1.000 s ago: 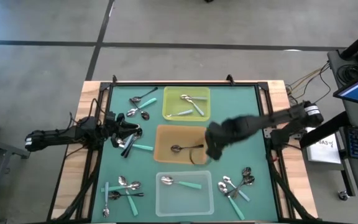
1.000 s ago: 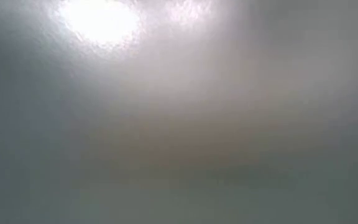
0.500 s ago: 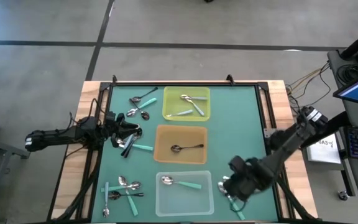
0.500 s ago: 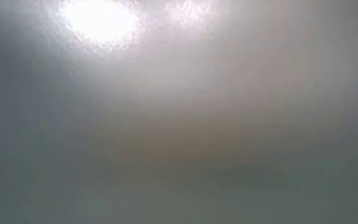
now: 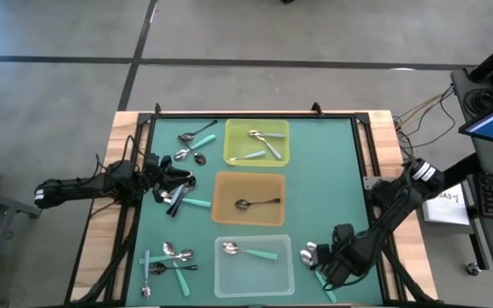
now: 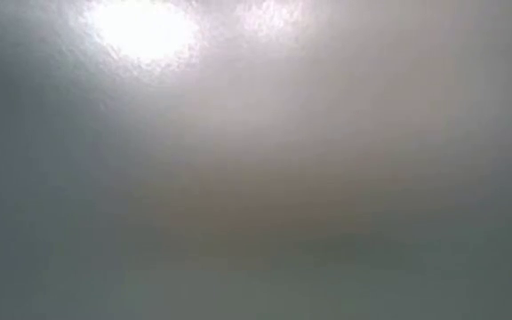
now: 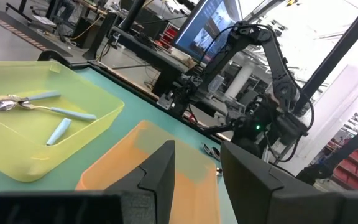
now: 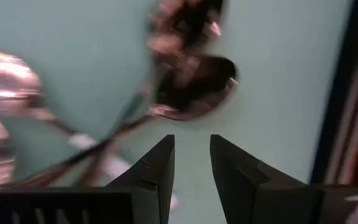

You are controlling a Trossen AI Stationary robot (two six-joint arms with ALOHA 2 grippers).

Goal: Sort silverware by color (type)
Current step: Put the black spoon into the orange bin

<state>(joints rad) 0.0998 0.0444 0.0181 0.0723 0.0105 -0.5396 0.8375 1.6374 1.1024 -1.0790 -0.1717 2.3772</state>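
Note:
Spoons lie in loose heaps on the green mat: a far-left heap [image 5: 193,141], a left heap [image 5: 176,195], a near-left heap [image 5: 168,257] and a near-right heap [image 5: 317,255]. My right gripper [image 5: 330,263] is open and hovers low over the near-right heap. In the right wrist view a dark spoon bowl [image 8: 194,87] lies just ahead of my right gripper [image 8: 191,163]. My left gripper [image 5: 178,181] waits open by the left heap. In the left wrist view my left gripper [image 7: 196,167] faces the trays. The low view shows only haze.
Three square trays stand in a row down the mat's middle. The yellow tray [image 5: 229,154] holds light-blue-handled spoons. The orange tray [image 5: 225,210] holds one dark spoon [image 5: 258,203]. The clear tray [image 5: 225,278] holds a teal-handled spoon [image 5: 248,251]. A black frame [image 5: 371,171] borders the mat.
My right gripper has swung from above the orange tray toward the table's near right corner and come down over the near-right heap of spoons. The dark spoon stays in the orange tray. The left arm has kept still.

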